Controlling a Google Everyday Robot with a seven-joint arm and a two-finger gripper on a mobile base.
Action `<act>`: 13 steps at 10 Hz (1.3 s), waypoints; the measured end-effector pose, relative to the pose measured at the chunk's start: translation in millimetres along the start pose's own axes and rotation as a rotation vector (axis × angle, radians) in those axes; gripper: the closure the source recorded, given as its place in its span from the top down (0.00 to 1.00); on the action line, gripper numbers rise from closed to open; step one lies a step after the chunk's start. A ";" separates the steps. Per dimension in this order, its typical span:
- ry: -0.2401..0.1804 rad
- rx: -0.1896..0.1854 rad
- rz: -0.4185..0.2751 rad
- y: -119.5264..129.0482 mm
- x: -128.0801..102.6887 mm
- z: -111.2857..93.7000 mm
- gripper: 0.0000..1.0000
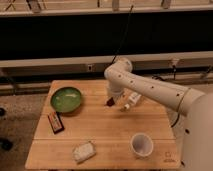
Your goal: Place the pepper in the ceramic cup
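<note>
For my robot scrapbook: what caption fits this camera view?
The gripper, shut on the pepper above the wooden table; ceramic cup near its front edge.

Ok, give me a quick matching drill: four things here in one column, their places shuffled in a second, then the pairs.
1. bowl
2. cup
3. claw
4. packet

A. table's near right corner
B. over the table's middle, shut on the pepper
C. table's left side, far half
D. near edge, left of the cup

Pairs: 1-C, 2-A, 3-B, 4-D.
</note>
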 end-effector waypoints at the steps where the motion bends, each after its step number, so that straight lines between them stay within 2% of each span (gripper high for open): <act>1: 0.005 0.000 0.005 9.4 6.1 -2.5 0.00; 2: 0.008 0.000 0.013 19.0 11.0 -5.2 0.00; 5: 0.013 0.004 0.018 24.0 6.1 -11.9 0.00; 8: 0.027 0.006 0.031 46.5 15.0 -21.9 0.00; 13: 0.034 0.014 0.032 71.1 13.1 -34.0 0.00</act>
